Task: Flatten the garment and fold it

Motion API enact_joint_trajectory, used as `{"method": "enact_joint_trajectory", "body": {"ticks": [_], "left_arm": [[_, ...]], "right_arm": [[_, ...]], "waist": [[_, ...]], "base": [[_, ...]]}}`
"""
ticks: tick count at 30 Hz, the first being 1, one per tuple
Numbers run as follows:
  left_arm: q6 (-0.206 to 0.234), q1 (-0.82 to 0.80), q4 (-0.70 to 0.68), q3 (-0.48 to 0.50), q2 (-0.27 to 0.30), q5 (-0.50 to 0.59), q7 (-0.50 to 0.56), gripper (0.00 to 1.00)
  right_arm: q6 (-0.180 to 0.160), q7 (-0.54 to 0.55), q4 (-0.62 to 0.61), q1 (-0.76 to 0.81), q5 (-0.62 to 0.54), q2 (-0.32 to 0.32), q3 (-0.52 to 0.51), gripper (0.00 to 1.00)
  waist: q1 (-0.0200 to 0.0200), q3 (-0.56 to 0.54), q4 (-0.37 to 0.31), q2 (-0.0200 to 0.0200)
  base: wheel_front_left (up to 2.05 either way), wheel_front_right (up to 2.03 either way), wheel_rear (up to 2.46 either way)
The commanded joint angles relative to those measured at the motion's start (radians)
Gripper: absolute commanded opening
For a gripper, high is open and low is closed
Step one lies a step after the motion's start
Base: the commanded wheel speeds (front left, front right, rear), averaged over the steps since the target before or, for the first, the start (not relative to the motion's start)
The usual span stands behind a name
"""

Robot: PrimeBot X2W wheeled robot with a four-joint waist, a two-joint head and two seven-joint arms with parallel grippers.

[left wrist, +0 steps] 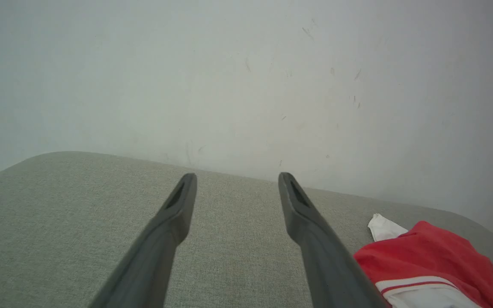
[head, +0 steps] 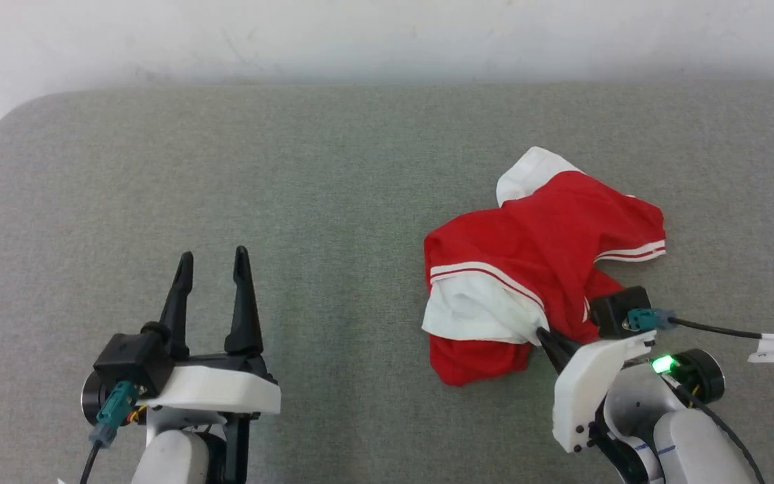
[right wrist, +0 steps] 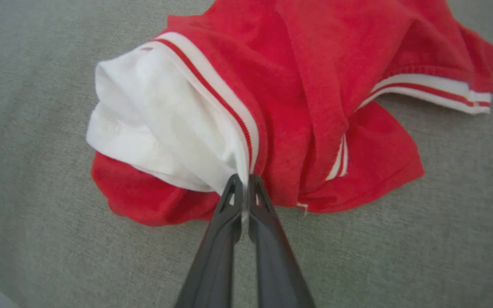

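1. The right gripper (right wrist: 242,183) has its two dark fingers pinched together, with only a thin sliver of cloth between the tips.
2. It grasps the garment (right wrist: 310,81) where the white sleeve (right wrist: 156,115) meets the striped trim (right wrist: 212,83), at the edge of the heap nearest the robot.
3. In the head view the right gripper (head: 543,334) has its fingertips closed on the edge of that sleeve (head: 474,310), and the tips themselves are visible there.
4. The garment (head: 548,235) lies crumpled on the right half of the bench (head: 293,168), nearer the front edge than the back, red body bunched, a second white sleeve sticking out toward the back edge.
5. The left gripper (head: 213,259) is released, its fingers spread wide with bare bench between them, holding and touching nothing.
6. It sits over the left front part of the bench, well apart from the garment.
7. In the left wrist view the left gripper (left wrist: 237,177) points toward the back edge and the pale wall (left wrist: 229,77), with the garment (left wrist: 430,252) off to one side.
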Motion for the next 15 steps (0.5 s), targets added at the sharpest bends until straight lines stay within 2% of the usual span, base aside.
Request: {"method": "enact_joint_trajectory", "body": {"ticks": [1, 4, 10, 15], "left_arm": [[-0.007, 0.010, 0.004, 0.006, -0.007, 0.010, -0.005, 1.00], [-0.017, 0.009, 0.011, 0.012, -0.014, 0.016, -0.005, 1.00], [-0.029, 0.011, 0.016, 0.025, -0.023, 0.025, -0.005, 1.00], [-0.038, 0.014, 0.022, 0.028, -0.027, 0.028, -0.005, 1.00]], "right_arm": [[-0.002, -0.010, -0.022, -0.013, 0.029, -0.001, 0.014, 0.00], [-0.002, -0.037, -0.081, -0.030, 0.103, -0.001, 0.077, 0.00], [-0.002, -0.104, -0.185, -0.095, 0.200, -0.001, 0.301, 0.00], [-0.002, -0.104, -0.163, -0.106, 0.249, -0.001, 0.466, 0.00]], "waist": [[-0.0001, -0.002, 0.007, 0.0000], [-0.0001, -0.008, 0.015, 0.0000], [-0.0001, -0.018, 0.028, 0.0000], [-0.0001, -0.018, 0.043, 0.0000]], "base": [[0.00, 0.00, 0.00], [0.00, 0.00, 0.00], [0.00, 0.00, 0.00], [0.00, 0.00, 0.00]]}}
